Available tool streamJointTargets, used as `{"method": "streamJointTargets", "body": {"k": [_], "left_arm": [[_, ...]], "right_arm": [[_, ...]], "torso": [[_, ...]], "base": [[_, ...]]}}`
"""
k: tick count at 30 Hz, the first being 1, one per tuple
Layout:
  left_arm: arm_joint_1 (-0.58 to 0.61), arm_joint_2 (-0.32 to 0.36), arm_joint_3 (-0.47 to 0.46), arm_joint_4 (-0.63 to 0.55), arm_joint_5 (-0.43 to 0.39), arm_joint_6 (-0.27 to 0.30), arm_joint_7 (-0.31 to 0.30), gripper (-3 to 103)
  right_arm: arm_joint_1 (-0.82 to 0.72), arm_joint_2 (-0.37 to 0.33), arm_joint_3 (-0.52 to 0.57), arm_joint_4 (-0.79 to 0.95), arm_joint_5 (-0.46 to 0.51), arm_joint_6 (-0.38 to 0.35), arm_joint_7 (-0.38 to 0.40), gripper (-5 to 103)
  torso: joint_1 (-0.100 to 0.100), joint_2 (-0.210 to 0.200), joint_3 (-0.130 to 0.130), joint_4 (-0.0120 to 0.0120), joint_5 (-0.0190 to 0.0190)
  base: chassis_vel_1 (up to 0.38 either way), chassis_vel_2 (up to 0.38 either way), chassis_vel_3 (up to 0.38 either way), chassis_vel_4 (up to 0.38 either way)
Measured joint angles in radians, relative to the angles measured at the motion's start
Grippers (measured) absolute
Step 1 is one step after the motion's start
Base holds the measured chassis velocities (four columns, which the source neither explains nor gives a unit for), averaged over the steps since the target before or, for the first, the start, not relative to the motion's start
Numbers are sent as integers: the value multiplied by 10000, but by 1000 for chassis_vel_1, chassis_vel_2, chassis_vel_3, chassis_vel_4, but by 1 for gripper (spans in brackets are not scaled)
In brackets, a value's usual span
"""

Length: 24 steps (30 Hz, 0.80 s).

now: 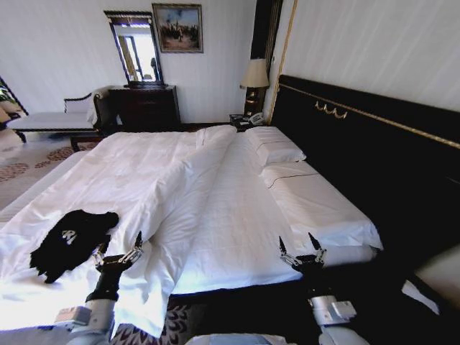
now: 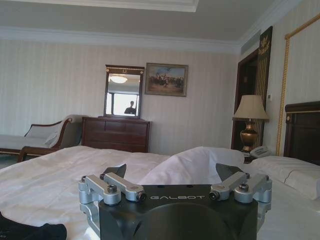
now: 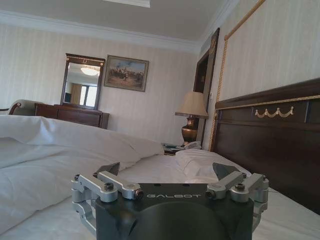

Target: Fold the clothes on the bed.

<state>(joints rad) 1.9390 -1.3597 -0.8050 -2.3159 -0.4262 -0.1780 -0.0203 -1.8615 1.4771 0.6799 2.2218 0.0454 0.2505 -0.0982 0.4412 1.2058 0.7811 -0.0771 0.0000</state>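
The clothes (image 1: 68, 242), a crumpled black T-shirt with a bit of white lettering, lie on the near left part of the bed (image 1: 208, 194). My left gripper (image 1: 120, 246) hovers open just right of the shirt, a little above the duvet; a dark edge of the clothes (image 2: 35, 232) shows in the left wrist view beside that gripper (image 2: 175, 172). My right gripper (image 1: 300, 246) is open over the bare sheet near the bed's near edge, far from the shirt, and appears as (image 3: 167, 170) with nothing between its fingers.
A raised duvet fold (image 1: 194, 172) runs down the middle of the bed. Pillows (image 1: 277, 147) lie by the dark headboard (image 1: 359, 136). A lamp (image 1: 254, 75) on a nightstand, a dresser (image 1: 147, 106) with mirror and a chaise (image 1: 54, 118) stand beyond the bed.
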Motion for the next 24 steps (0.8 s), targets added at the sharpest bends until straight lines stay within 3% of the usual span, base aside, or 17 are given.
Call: {"method": "streamJointTargets", "body": {"k": [24], "left_arm": [[-32, 2, 6, 42, -93, 35, 17, 100]], "right_arm": [[-25, 21, -35, 106, -81, -87, 63, 100]], "torso": [[0, 0, 0, 0, 0]], "base": [[36, 48, -39, -41]]}}
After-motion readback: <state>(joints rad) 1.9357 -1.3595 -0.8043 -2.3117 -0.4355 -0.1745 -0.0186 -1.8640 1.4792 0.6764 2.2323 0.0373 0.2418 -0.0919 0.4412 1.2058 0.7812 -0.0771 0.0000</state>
